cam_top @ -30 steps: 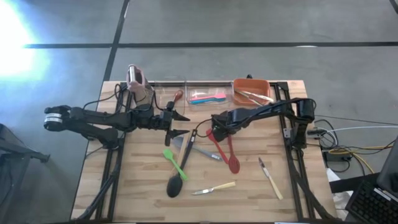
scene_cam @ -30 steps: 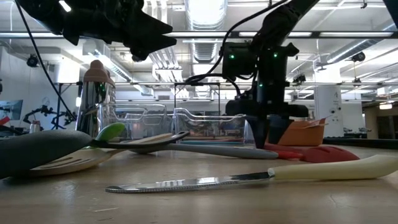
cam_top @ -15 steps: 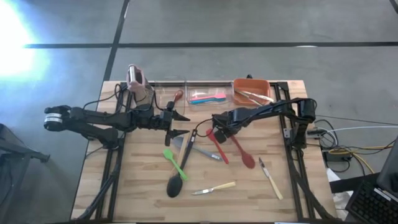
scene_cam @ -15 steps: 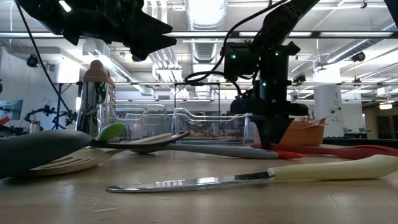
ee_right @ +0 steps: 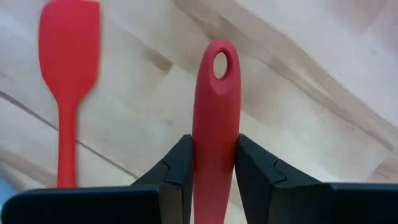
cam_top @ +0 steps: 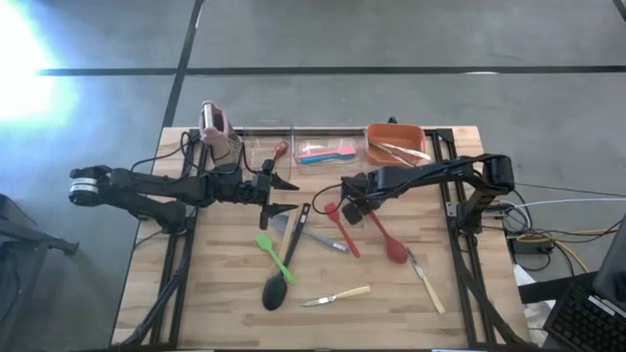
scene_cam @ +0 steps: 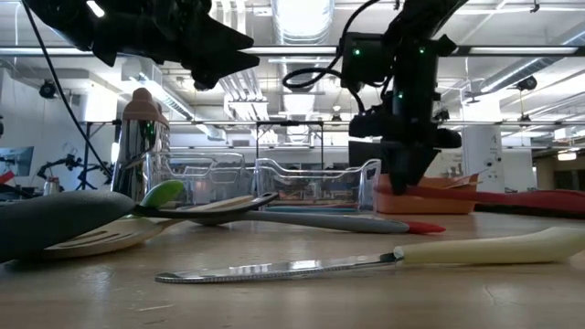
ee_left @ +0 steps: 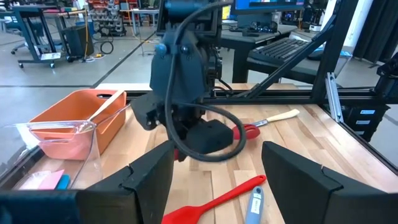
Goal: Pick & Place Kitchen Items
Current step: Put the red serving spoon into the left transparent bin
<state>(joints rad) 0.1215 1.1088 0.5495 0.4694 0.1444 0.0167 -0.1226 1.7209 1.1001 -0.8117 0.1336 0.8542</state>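
My right gripper (cam_top: 356, 207) points down near the table's middle, shut on a red spoon (cam_top: 383, 237) whose bowl (cam_top: 395, 252) points toward the near right. A red spatula (cam_top: 342, 227) lies flat beside it and also shows in the right wrist view as the spatula (ee_right: 67, 74). My left gripper (cam_top: 282, 196) hangs open and level above the table, left of the spoon, holding nothing. A green spatula (cam_top: 276, 256), a black ladle (cam_top: 282, 279), a wooden spatula (cam_top: 282, 229) and two pale-handled knives (cam_top: 337, 294) (cam_top: 425, 280) lie on the table. My right gripper pinches the red spoon's handle between its two fingers (ee_right: 179, 168), just short of the free end with the hanging hole (ee_right: 219, 65). The fingers come from above, pointing down, across the handle. The spoon (scene_cam: 512, 199) is raised off the table and slopes slightly down toward its bowl.
Along the far edge stand a pink-topped metal container, a clear bin (cam_top: 256, 147) with pink and blue utensils, and an orange bin (cam_top: 376, 129) with utensils in it. Bare wood lies at the near left and the far right of the table.
My right gripper has risen with the red spoon's handle end. The spoon first swung on the table, its bowl sliding toward the right edge, then came up off the wood. The red spatula stayed where it was.
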